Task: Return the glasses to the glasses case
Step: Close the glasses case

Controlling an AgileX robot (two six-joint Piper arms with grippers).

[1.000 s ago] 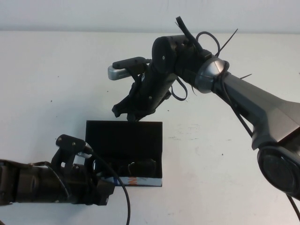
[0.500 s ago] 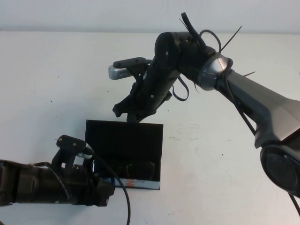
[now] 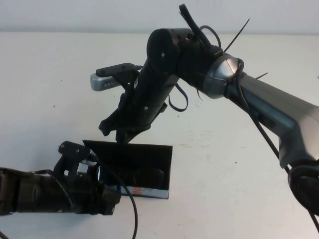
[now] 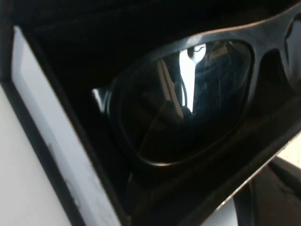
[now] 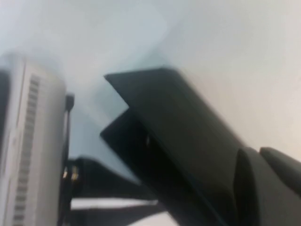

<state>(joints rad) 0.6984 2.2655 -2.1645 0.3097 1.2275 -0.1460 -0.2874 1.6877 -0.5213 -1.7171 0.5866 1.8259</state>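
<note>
The glasses case lies on the white table near the front, its white printed edge facing me. The dark glasses lie inside it; one lens fills the left wrist view. The black flap lid is raised and tilts over the box; it also shows in the right wrist view. My right gripper is behind the lid's far edge, fingers together and touching it. My left gripper grips the case's front left end; one finger shows outside the wall.
The right arm reaches in from the right, high over the middle of the white table. The left arm lies low along the front left. No other objects show on the table.
The right gripper has moved left and toward me, tipping the raised lid forward over the box. The left gripper has stayed at the case's front left end.
</note>
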